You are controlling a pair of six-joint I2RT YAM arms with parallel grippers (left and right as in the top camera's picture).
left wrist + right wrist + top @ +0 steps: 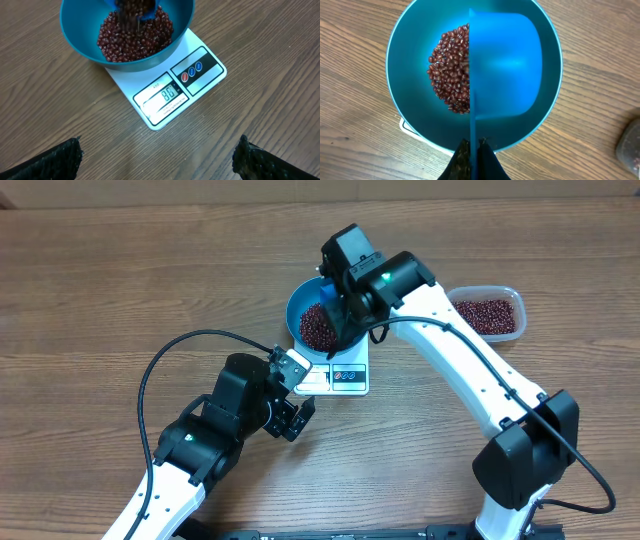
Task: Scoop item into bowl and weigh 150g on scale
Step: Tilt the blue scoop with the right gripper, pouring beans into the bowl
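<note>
Toward the table's far edge, the right end effector (472,150) pinches a blue scoop (505,65) tipped over the bowl (400,65) on the scale (200,67), beans (450,70) streaming in — an unchecked pour could overshoot the weight — left end effector (157,155) spread, hovering nearby.

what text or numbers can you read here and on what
"88", roughly, on the scale's display; digits blurred.
Small print around the display: too small to read.
Symbols on its three buttons: blurred.
No text on the bowl or scoop.
</note>
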